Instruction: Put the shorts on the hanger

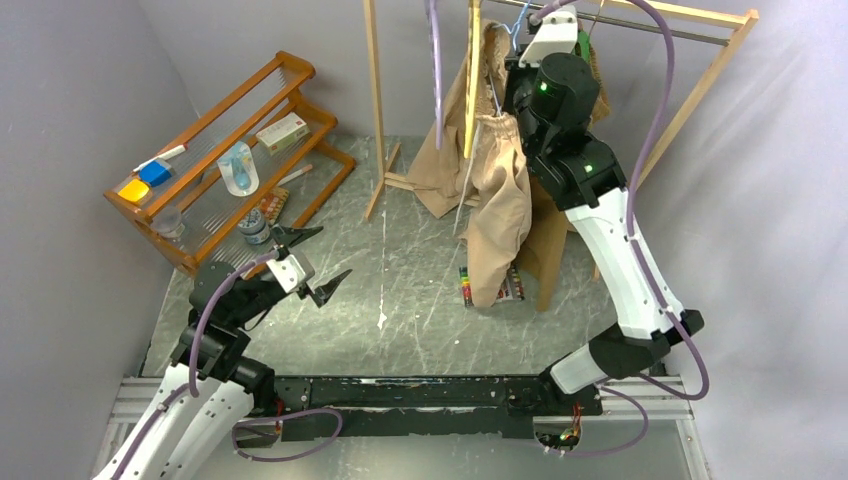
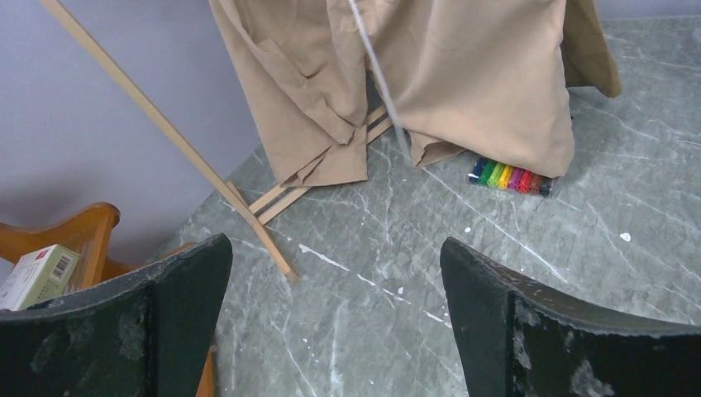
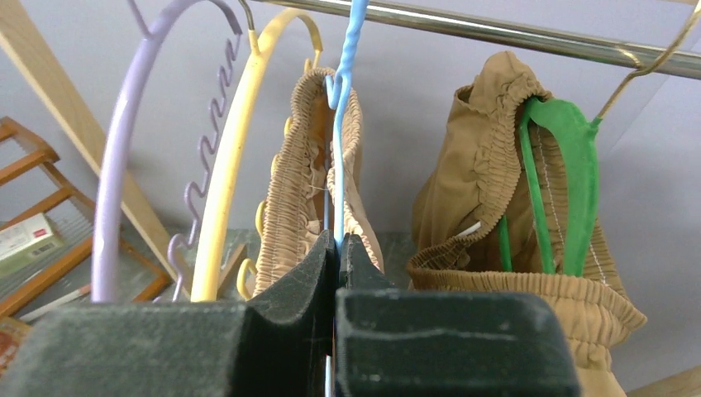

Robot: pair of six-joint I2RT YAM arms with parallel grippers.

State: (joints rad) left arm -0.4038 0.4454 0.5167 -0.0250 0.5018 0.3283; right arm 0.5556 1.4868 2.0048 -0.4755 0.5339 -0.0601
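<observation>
The light-blue hanger (image 3: 340, 124) hangs upright with its hook reaching up at the metal rail (image 3: 496, 33). My right gripper (image 3: 337, 244) is shut on its thin near arm, below the twisted neck. The tan shorts (image 3: 302, 174) sit on this hanger, their gathered waistband wrapped round it on both sides. In the top view the shorts (image 1: 500, 220) hang down below the rail, close beside the right wrist. My left gripper (image 1: 310, 265) stands open and well above the left of the table, far from the rack. Only bare table shows between its fingers (image 2: 512, 322).
A lilac hanger (image 3: 116, 165) and a yellow hanger (image 3: 227, 165) hang left of the blue one. Darker brown shorts on a green hanger (image 3: 570, 165) hang to the right. A wooden shelf (image 1: 230, 160) with small items stands at the left. A marker pack (image 2: 512, 178) lies under the clothes.
</observation>
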